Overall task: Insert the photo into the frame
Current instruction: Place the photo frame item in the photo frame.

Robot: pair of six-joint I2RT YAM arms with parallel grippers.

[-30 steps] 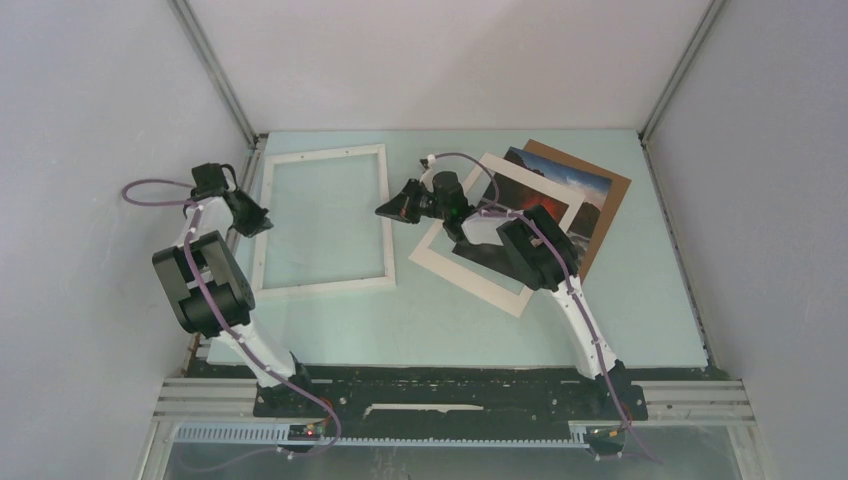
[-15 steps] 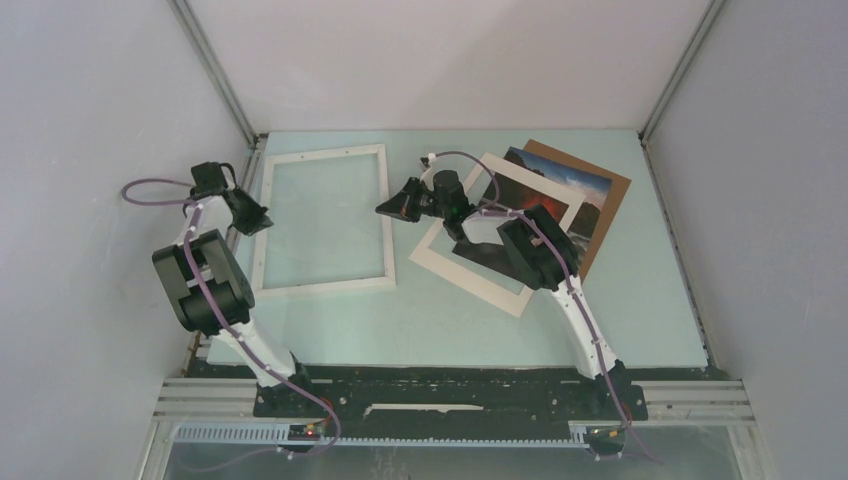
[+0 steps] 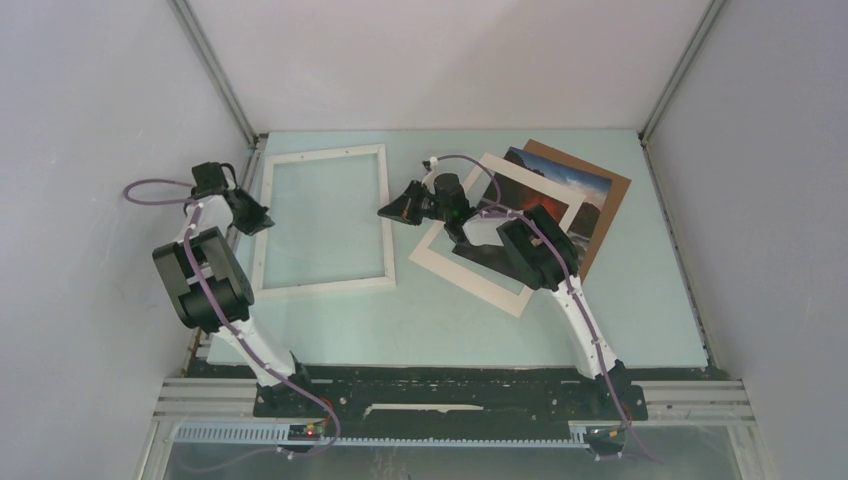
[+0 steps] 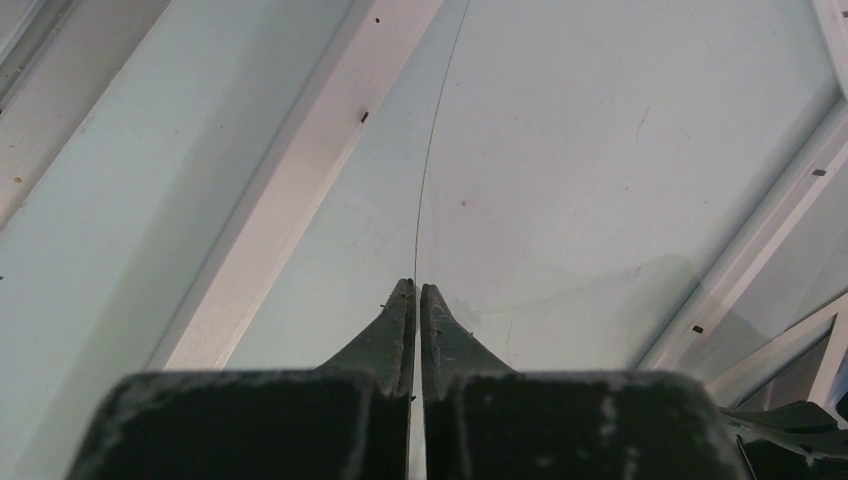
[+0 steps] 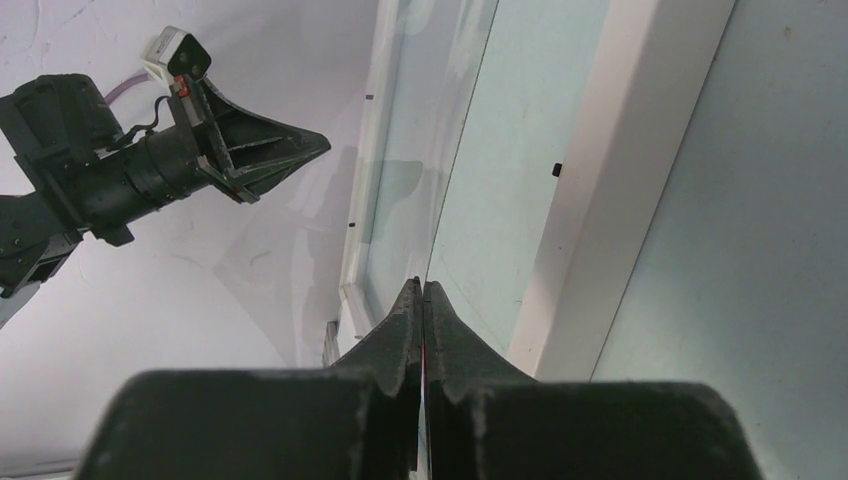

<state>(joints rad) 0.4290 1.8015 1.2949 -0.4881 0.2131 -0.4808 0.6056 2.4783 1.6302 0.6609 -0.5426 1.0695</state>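
While both hands (image 3: 265, 223) (image 3: 384, 212) pinch a pane (image 5: 420, 150), the frame (image 3: 325, 287) lies flat.

Left arm (image 3: 203, 283) folded at left of the top view, left gripper (image 3: 264, 222) pointing right, jaws pressed together. Right arm (image 3: 541, 256) reaches up-left from centre-right, right gripper (image 3: 384, 211) pointing left, jaws closed tight.

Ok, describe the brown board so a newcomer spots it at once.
Go to the far right corner of the pale green table, where a tilted stack of flat sheets lies. The brown board is the bottom layer, peeking out past the photo. It is the only plain brown sheet; the frame is white.
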